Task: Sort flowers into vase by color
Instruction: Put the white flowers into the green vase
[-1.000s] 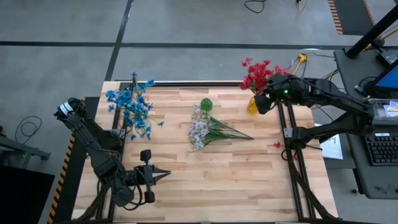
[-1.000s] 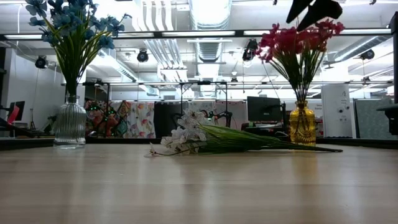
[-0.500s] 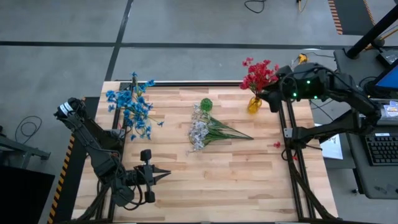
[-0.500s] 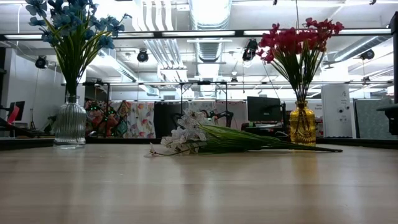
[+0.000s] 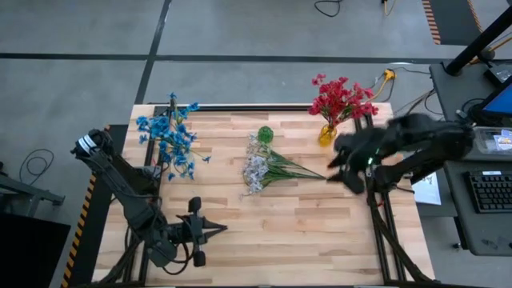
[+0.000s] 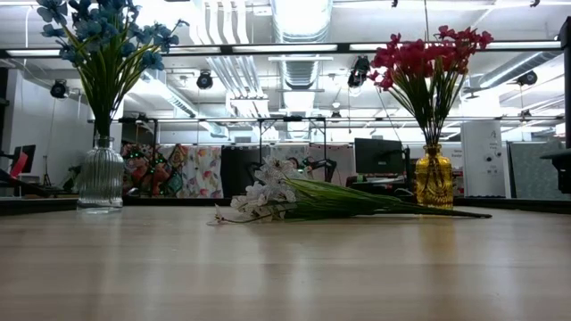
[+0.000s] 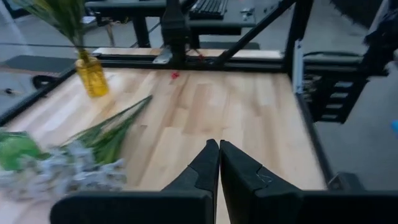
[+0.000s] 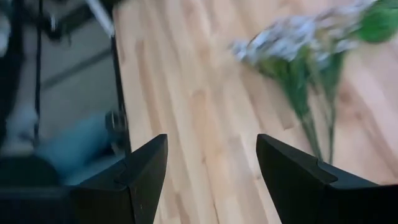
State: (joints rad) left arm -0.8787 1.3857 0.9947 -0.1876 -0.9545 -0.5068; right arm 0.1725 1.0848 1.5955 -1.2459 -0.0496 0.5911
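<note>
Right gripper (image 5: 346, 170) hung empty with fingers spread, over the table's right side just past the stem ends of the white flowers (image 5: 258, 170), nothing between them. That white bunch lay flat mid-table beside a green vase (image 5: 265, 134); red flowers (image 5: 339, 98) stood in a yellow vase (image 5: 326, 134), blue flowers (image 5: 170, 134) in a clear ribbed vase (image 6: 100, 176). Left gripper (image 5: 218, 230) waited, fingers pressed together, at the near left.

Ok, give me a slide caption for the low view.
White flowers lie on the table between vased blue flowers and red flowers.
</note>
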